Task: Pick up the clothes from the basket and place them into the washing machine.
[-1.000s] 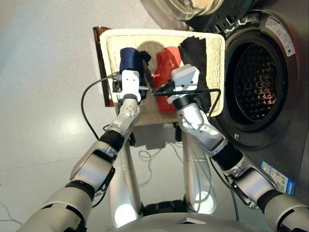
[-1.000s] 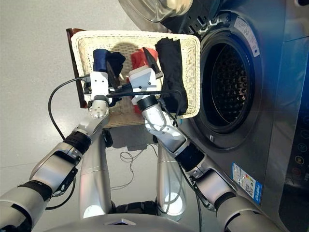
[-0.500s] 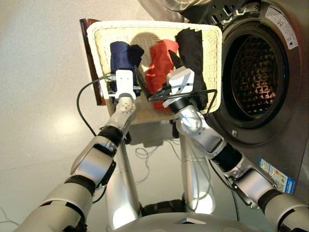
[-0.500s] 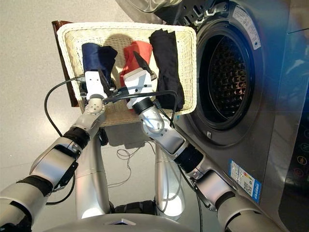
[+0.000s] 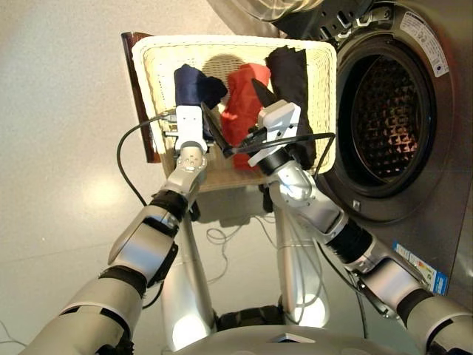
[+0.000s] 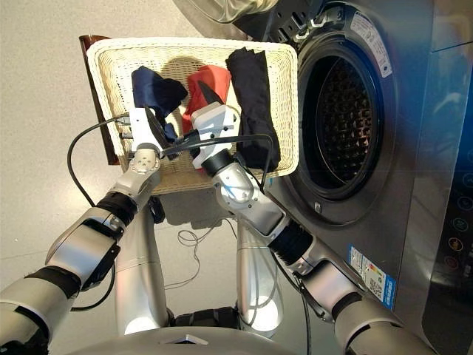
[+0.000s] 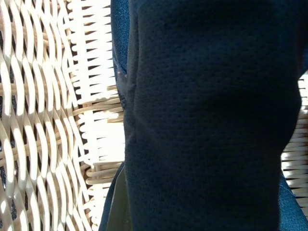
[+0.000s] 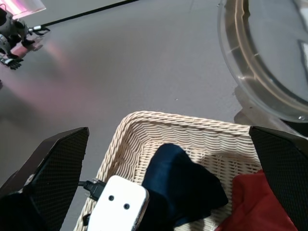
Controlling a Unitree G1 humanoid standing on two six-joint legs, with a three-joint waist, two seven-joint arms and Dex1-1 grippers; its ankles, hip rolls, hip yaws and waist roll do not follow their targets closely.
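My left pincer (image 5: 198, 100) sits on the navy garment (image 5: 194, 83), grip unclear; my right pincer (image 8: 159, 159) hangs spread above the basket (image 5: 166, 66).

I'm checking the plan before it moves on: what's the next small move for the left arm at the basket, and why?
Probably lift the left gripper slightly: the navy garment is bunched against it and fills its wrist view, while the washing machine stands open.
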